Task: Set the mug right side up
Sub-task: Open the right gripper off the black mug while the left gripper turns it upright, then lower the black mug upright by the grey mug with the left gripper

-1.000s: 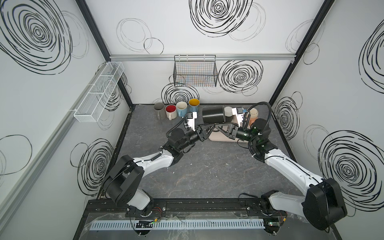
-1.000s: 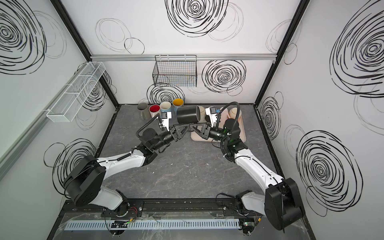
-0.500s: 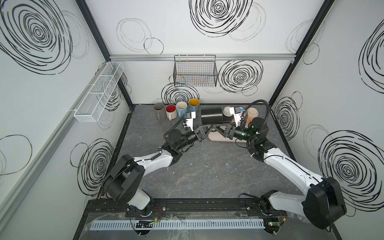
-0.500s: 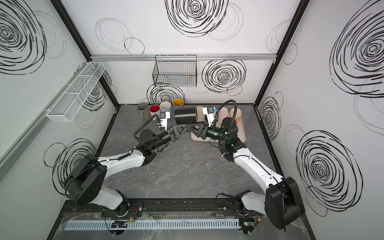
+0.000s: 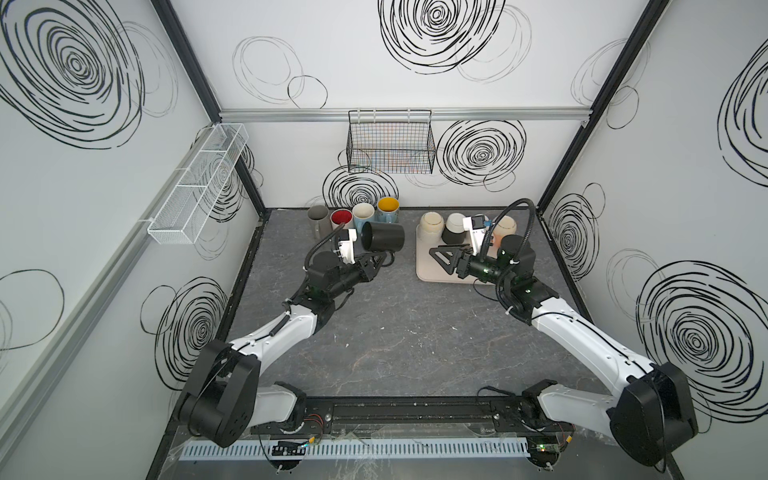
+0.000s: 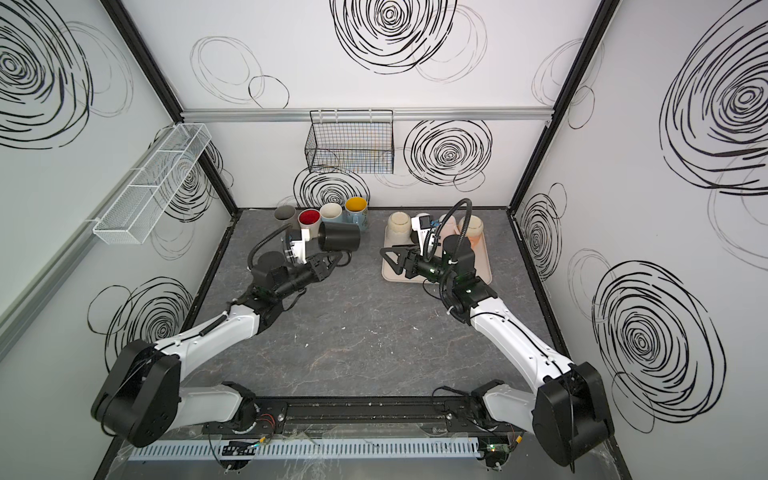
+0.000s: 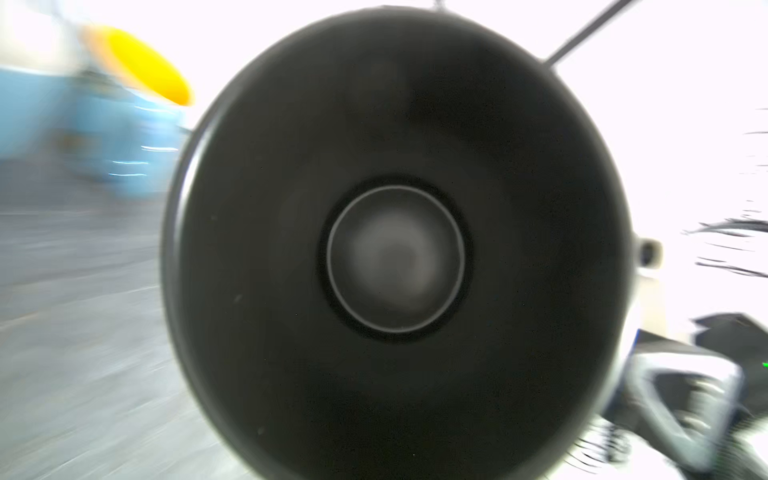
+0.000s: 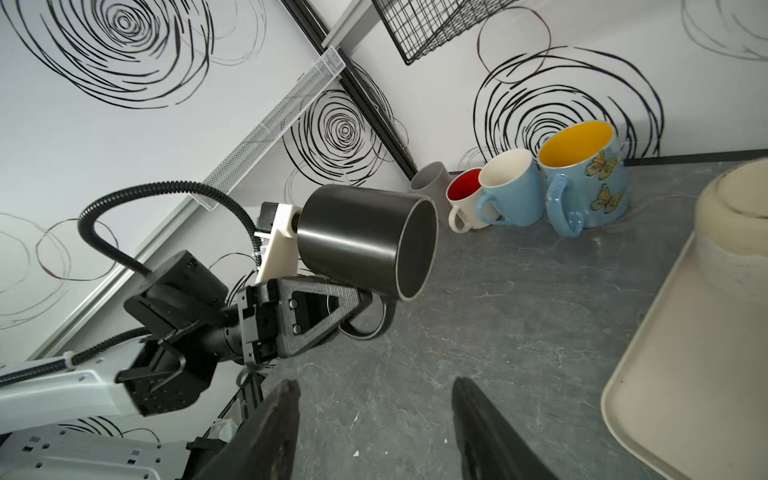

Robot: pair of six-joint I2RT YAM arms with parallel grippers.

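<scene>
Black mug (image 5: 382,237) is up off the table, lying on its side in the air just in front of the row of upright mugs along the back wall. Its handle (image 8: 374,322) points down, and the left gripper (image 5: 379,262) is clamped tight on that handle with nothing else touching the mug. The mouth faces back at the left arm's wrist camera, so that view is basically all dark mug interior, and the base points over toward the tray.

Right gripper (image 5: 436,253) is over the front left part of the beige tray (image 5: 432,275), fingers spread apart, holding nothing, well apart from the mug. Further back on the tray are cups turned upside down, a cream cup (image 5: 430,224) and a dark cup (image 5: 455,229) side by side.

The back row is a grey mug (image 5: 318,214), a red-lined mug (image 5: 341,218), a blue mug (image 5: 363,212) and a yellow-lined butterfly mug (image 5: 388,206), all on the grey stone-look tabletop (image 5: 395,332).
</scene>
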